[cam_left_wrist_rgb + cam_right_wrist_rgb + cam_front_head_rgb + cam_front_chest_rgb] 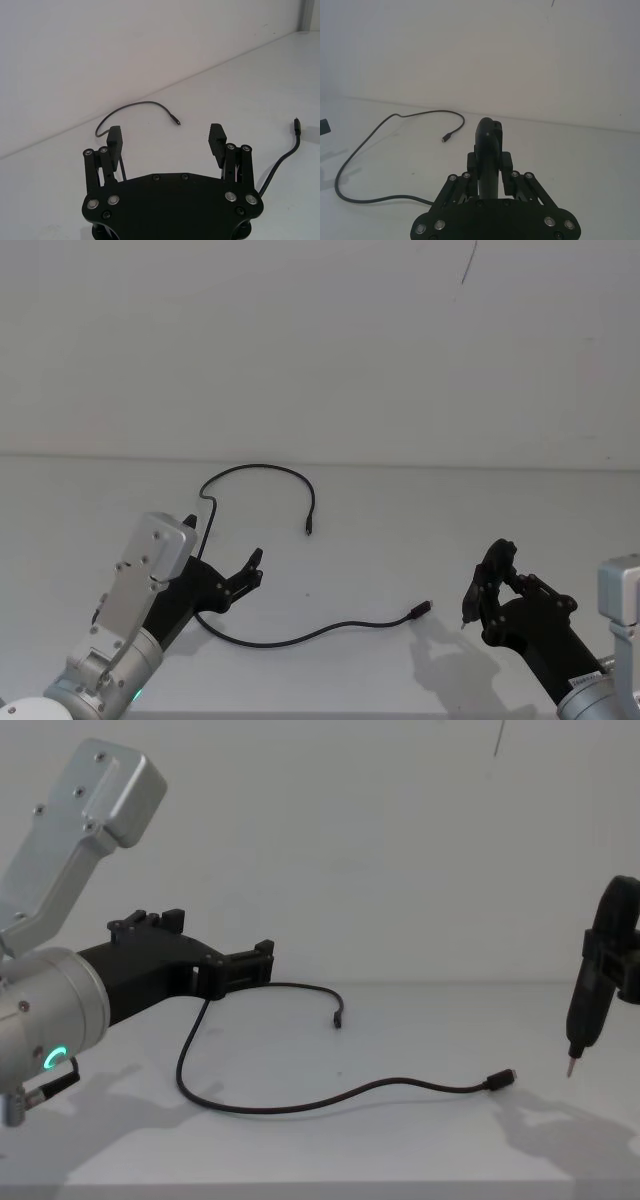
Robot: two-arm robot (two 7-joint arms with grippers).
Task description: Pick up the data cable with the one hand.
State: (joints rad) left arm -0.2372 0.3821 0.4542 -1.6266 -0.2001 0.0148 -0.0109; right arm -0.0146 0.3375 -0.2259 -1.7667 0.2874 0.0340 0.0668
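Observation:
The data cable (300, 635) is a thin black cord lying loose on the white table. One plug (309, 530) ends an arch at the back, and the other plug (424, 609) lies front right. My left gripper (245, 577) is the empty hand. It hovers open over the cable's left bend, where part of the cord runs hidden under it. In the left wrist view its fingers (114, 136) stand wide apart around bare table, with the cable's arch (135, 105) beyond. From the chest the left gripper (220, 942) is clearly above the cable (300, 1101).
My right gripper (490, 585) holds a slim black pen-like tool (580, 1020) point down, off the table at the right, beyond the cable's right plug (500, 1079). In its wrist view the tool (489, 145) sits between the jaws. A white wall (320, 340) stands behind.

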